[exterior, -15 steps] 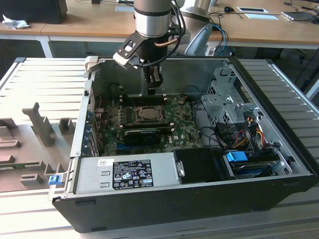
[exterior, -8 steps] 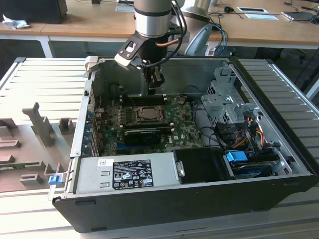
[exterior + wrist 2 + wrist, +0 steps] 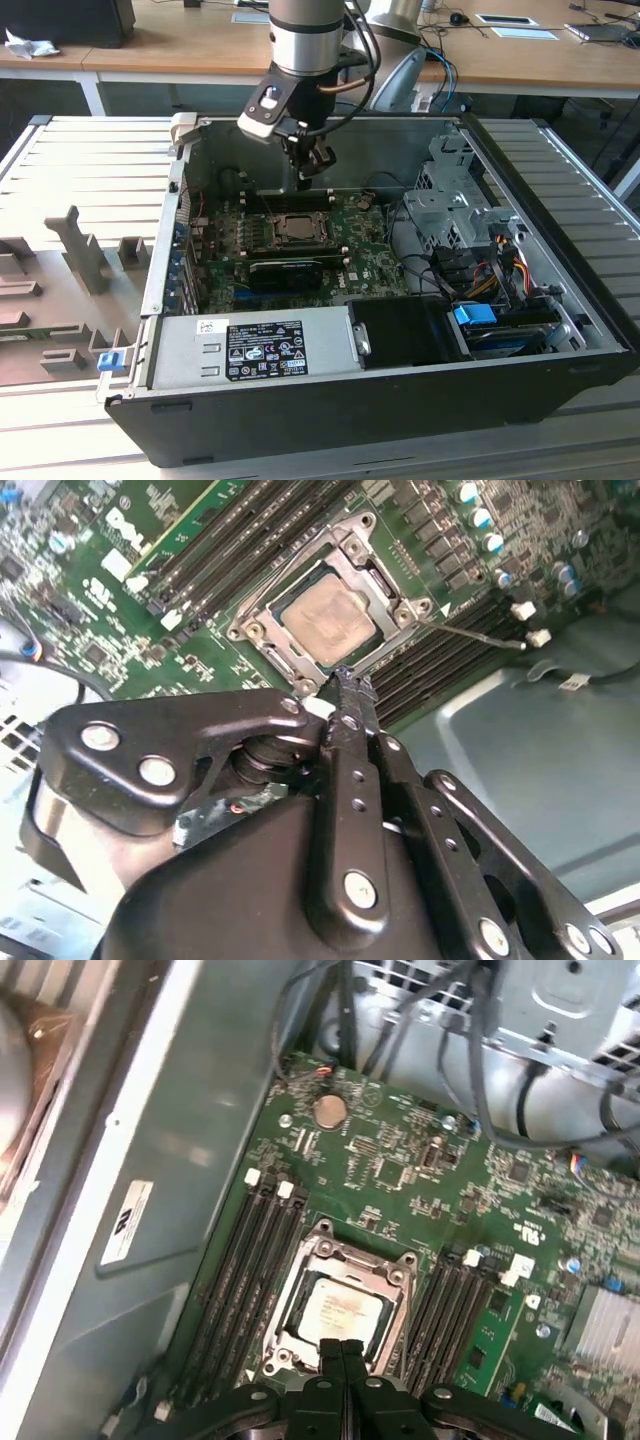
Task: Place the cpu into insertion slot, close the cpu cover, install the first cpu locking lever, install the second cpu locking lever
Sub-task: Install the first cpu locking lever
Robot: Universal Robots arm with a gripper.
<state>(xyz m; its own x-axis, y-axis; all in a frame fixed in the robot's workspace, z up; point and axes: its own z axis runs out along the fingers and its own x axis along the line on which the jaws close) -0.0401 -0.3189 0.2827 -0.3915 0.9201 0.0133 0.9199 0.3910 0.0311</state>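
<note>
Here the cpu [image 3: 328, 618] lies flat in its socket near the middle of the motherboard [image 3: 400, 1160], a dull silver-grey square. The cpu cover [image 3: 345, 1258] lies down around it, its square opening framing the chip. The pincer [image 3: 348, 685] hangs over the socket's edge, fingers pressed together, pinching nothing. Dark memory slots [image 3: 250, 1260] flank the socket on two sides, and a thin lever [image 3: 470, 635] juts across one bank. A coin cell [image 3: 329, 1110] sits near the board's edge by the case wall [image 3: 180, 1160].

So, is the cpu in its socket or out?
In. The cpu lies flat and seated, with the cover framing it, in both wrist views.
</note>
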